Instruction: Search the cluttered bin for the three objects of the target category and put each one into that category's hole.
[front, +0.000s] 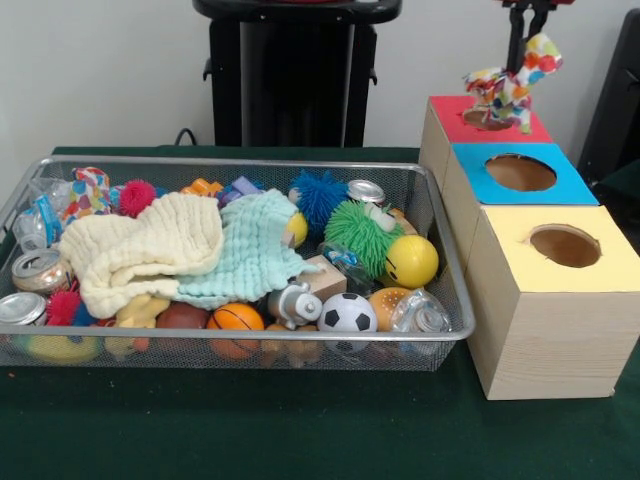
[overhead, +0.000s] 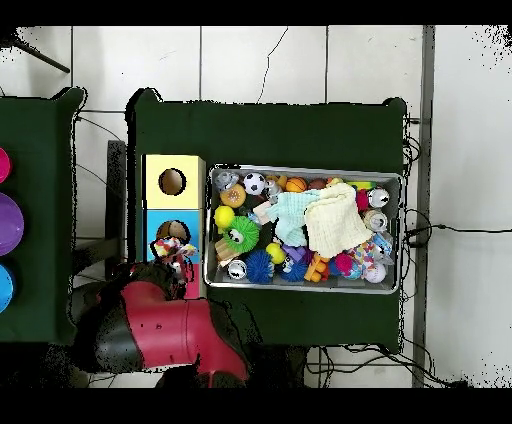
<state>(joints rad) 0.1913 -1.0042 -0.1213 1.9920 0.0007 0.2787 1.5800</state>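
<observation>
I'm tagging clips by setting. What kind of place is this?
Probably a robotics lab test bench: a green-covered table, a mesh bin of toys, three wooden boxes with holes, and loose cables.
</observation>
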